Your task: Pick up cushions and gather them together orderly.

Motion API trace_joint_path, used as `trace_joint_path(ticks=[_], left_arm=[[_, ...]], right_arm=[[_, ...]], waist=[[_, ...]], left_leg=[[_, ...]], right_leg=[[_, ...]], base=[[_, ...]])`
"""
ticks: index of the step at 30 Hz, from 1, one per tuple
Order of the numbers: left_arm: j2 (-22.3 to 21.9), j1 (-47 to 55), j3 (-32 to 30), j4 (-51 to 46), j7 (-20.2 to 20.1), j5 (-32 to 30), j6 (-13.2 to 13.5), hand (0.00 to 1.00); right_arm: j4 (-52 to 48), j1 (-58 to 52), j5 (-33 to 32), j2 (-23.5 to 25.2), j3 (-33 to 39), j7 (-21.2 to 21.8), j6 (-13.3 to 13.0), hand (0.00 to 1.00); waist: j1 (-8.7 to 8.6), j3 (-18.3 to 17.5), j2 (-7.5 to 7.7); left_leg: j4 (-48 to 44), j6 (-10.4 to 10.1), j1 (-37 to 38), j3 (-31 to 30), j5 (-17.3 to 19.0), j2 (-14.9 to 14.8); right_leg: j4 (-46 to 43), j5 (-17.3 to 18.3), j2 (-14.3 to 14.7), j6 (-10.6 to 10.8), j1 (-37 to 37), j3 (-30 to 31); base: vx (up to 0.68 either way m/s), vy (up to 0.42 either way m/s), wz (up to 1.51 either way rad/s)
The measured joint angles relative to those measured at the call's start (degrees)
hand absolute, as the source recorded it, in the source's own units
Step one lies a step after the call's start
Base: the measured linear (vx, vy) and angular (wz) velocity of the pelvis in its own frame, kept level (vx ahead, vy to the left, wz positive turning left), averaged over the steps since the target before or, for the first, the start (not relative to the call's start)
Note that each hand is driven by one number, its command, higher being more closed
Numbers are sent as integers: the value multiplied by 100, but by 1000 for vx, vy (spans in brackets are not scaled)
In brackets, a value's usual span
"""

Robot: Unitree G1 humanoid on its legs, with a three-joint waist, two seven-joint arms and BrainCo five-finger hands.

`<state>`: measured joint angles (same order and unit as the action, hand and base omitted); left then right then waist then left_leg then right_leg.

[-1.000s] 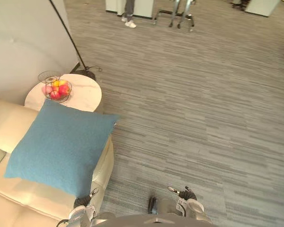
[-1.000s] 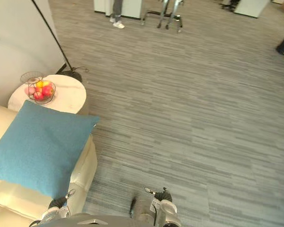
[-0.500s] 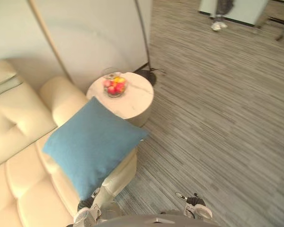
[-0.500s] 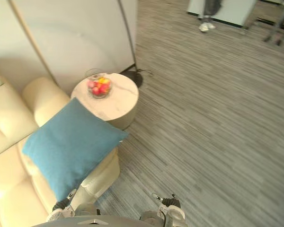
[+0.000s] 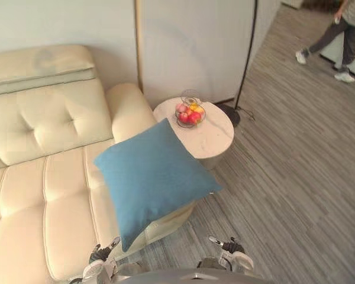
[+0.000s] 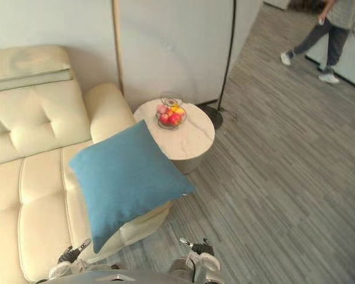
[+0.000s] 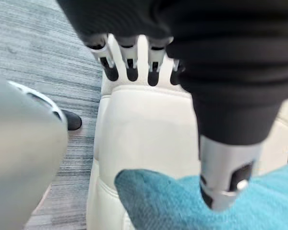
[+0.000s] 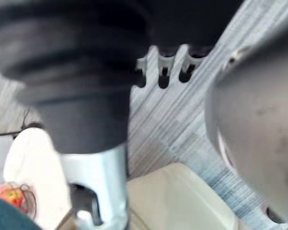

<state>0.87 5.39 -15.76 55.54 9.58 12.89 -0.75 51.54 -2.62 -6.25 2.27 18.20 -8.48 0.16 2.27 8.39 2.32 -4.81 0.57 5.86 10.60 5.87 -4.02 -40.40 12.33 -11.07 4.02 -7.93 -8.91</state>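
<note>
cushion [image 5: 151, 177]: teal, square, plump, on cream sofa [image 5: 41, 195] edge | left hand [image 7: 130, 57], right hand [image 8: 163, 67]: loosely open, empty

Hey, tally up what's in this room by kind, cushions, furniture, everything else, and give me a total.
Cushion: 1
Sofa: 1
Side table: 1
Fruit bowl: 1
Floor lamp: 1
Person: 1
Total: 6
</note>
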Motion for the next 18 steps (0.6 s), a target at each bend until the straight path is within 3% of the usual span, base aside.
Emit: trace_joint_path(ticks=[2, 3, 4, 5, 6, 9, 13, 18], left_arm=[[-30, -21, -110, 14, 1, 4, 5, 0], [-35, 10, -186, 20, 1, 3, 6, 0], [-19, 15, -263, 12, 5, 4, 11, 0], [-1, 16, -336, 1, 6, 13, 28, 0], [-86, 65, -416, 54, 12, 37, 57, 0], [-345, 132, -448, 109, 7, 40, 73, 0], [-251, 101, -406, 138, -4, 37, 66, 0], [-86, 90, -201, 143, -1, 42, 56, 0]], right_arm=[[-3, -10, -7, -16, 0, 31, -14, 0], [16, -32, -10, -9, 1, 38, -22, 0], [38, -89, -22, 12, 2, 39, -21, 0], [83, -138, -25, 51, 1, 39, -18, 0], [121, -143, -36, -22, 18, 43, 11, 0], [111, -136, -36, -166, 20, 44, -21, 0], [155, -208, -52, -172, 61, 36, -4, 0], [179, -267, -54, -128, 286, -27, 9, 0]], waist=[[-18, -4, -19], [-25, -28, 20], [-32, -77, 124], [-21, -133, 255], [10, -215, 155], [-21, -347, -196], [-66, -349, -130], [-69, -346, -22]], left_leg=[[-10, -77, -112, -320, 27, 15], [-8, -118, -159, -453, 16, 69], [1, -162, -193, -605, -3, 181], [14, -230, -182, -653, -19, 293], [47, -305, -124, -720, -27, 225], [332, -567, -84, -763, -234, -114], [512, -723, -47, -968, -328, -349], [599, -715, -18, -954, -345, -285]], right_leg=[[1015, 12, 299, 37, 23, 584], [1507, -127, 391, -45, 46, 829], [1858, -363, 320, -87, 105, 839], [2071, -414, 241, 27, 157, 827], [2088, -277, 269, 82, 233, 700], [2434, -387, 568, 7, 338, 478], [2752, -457, 790, -61, 594, 172], [3092, -600, 788, -34, 746, 197]], base=[[-41, -91, 93], [1, -205, 104], [59, -219, 88], [105, -272, 78], [145, -202, 40], [164, -165, 11], [156, -113, 28], [66, 23, 2]])
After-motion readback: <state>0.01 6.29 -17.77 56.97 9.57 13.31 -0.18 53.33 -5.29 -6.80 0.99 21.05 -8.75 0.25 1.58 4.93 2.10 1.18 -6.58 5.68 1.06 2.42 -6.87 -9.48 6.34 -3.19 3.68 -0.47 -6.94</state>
